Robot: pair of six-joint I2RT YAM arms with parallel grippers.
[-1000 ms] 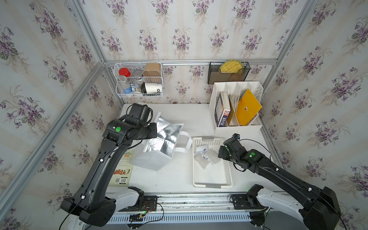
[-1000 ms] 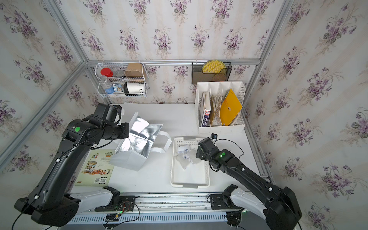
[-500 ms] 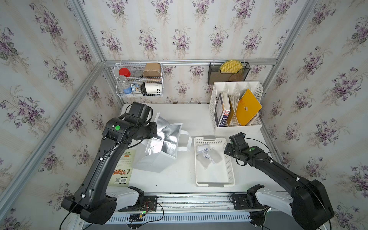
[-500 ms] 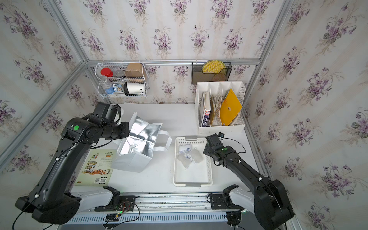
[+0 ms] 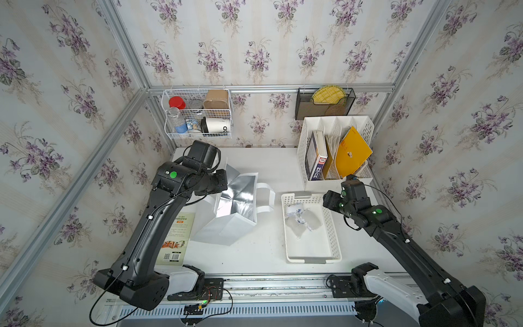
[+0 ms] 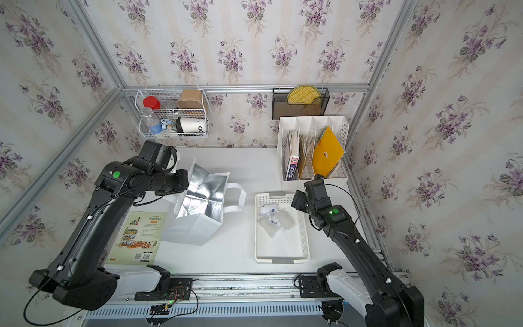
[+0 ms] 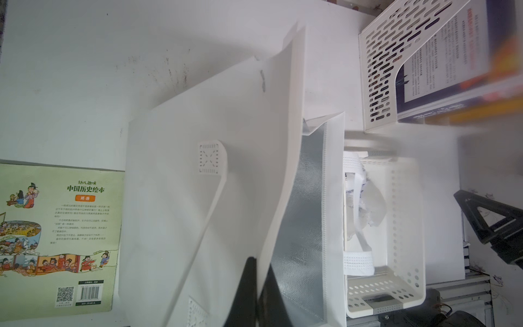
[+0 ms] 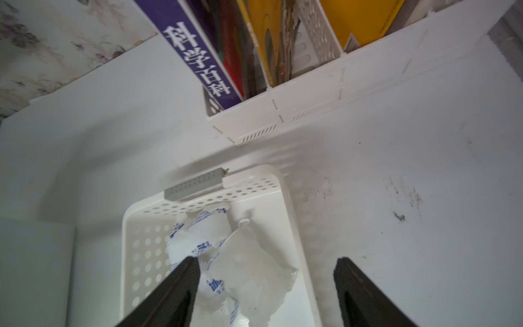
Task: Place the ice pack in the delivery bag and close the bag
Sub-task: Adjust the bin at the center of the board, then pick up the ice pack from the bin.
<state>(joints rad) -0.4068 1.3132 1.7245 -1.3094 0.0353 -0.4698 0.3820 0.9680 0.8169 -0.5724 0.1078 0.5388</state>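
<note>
Down at the front edge of the table point(image 5: 254, 256), a green picture book point(image 5: 177, 240) lies flat by the left arm's base, and alongside it to the right sits the low white tray point(image 5: 312, 252). In the tray's far half is the ice pack point(image 5: 294, 211), crumpled, blue-printed label up, bunched against other clear pouches. The right gripper point(image 8: 267, 262) hovers there with fingers spread wide and nothing between them, one finger over the pouches, the other out past the tray's rim above bare table. Just left of the tray is the delivery bag point(image 5: 235, 203), mouth gaping, silver lining on show, a strap drooping toward the tray. The left gripper point(image 7: 259, 264) is pressed tight on the bag's wall, pinching the rim. Further back stand the white file rack point(image 5: 336, 153), then the wire basket point(image 5: 198, 113) and black mesh holder point(image 5: 324, 103) on the wall.
</note>
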